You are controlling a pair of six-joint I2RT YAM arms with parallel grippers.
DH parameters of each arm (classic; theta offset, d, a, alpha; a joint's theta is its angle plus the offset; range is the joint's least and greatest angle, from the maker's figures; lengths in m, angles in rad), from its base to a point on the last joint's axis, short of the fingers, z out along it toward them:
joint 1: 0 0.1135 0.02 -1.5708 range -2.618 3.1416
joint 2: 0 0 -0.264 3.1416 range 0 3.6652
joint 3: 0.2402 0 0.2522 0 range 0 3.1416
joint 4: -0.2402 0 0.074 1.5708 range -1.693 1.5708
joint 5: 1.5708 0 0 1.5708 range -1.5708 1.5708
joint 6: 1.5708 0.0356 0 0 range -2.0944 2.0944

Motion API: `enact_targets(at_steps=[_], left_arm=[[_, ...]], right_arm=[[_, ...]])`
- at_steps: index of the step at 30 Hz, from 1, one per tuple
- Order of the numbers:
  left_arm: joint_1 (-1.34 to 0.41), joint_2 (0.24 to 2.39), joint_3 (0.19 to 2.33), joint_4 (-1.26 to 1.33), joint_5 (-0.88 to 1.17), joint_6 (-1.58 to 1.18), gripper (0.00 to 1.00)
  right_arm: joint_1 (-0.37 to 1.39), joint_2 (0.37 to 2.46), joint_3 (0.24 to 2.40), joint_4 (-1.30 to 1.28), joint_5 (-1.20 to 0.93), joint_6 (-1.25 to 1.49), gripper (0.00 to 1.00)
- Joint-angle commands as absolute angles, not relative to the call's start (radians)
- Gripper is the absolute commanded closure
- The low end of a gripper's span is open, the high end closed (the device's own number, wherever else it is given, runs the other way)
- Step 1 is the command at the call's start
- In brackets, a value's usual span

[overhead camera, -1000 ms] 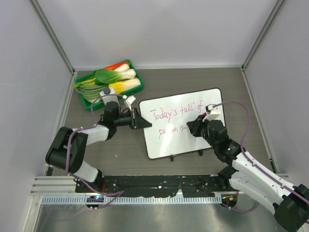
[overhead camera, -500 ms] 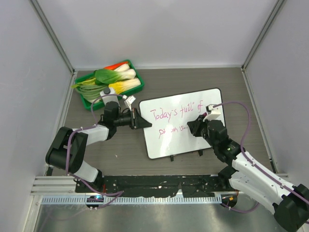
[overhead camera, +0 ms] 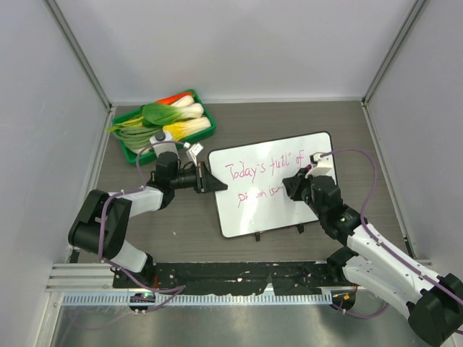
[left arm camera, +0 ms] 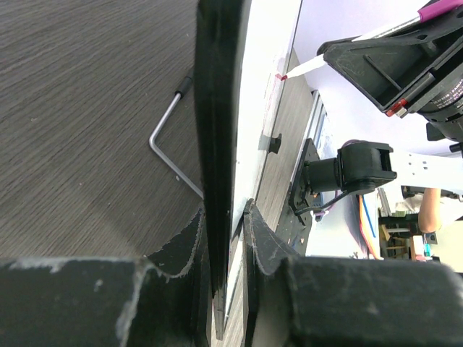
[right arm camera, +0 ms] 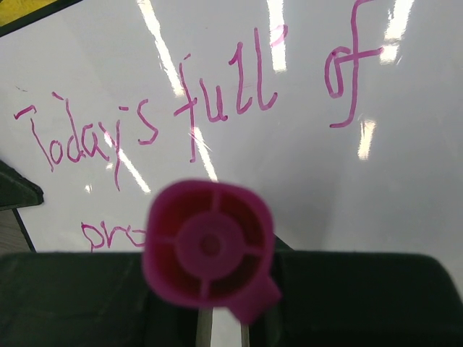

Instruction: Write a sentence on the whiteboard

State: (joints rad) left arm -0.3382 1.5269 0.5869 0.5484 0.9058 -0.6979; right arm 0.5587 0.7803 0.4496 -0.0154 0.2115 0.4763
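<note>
The whiteboard (overhead camera: 289, 210) stands mid-table, black-rimmed, with two small black feet at its near edge. The sentence (overhead camera: 264, 172) is pink script: "Today's full of" on the first line, and a second line beginning "pro" (overhead camera: 259, 193). It also shows in the right wrist view (right arm camera: 195, 116). My left gripper (overhead camera: 210, 181) is shut on the board's left edge (left arm camera: 221, 188). My right gripper (overhead camera: 293, 189) is shut on a pink marker (right arm camera: 208, 249), whose tip (left arm camera: 283, 76) touches the board at the end of the second line.
A green tray (overhead camera: 128, 154) with bok choy and other vegetables stands at the back left, just beyond the left arm. A bent metal rod (left arm camera: 168, 144) behind the board props it up on the dark wood table. Grey walls enclose the table.
My right gripper with the marker has crept slightly right and away along the second line. The left gripper and the board have not moved.
</note>
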Motion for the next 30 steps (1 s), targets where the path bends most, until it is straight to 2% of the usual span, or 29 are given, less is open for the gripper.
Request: enact_targets(at_steps=[1, 10, 30], left_arm=[[-0.334, 1.554, 0.583, 0.446, 0.750, -0.557, 1.00], [-0.334, 1.549, 0.581, 0.448, 0.752, -0.554, 1.00], [-0.336, 1.551, 0.581, 0.448, 0.753, -0.555, 1.00]], right_arm=[[0.548, 0.804, 0.477, -0.006, 0.200, 0.451, 0.99], [0.548, 0.795, 0.436, -0.006, 0.120, 0.463, 0.99], [0.548, 0.772, 0.433, -0.101, 0.149, 0.463, 0.99]])
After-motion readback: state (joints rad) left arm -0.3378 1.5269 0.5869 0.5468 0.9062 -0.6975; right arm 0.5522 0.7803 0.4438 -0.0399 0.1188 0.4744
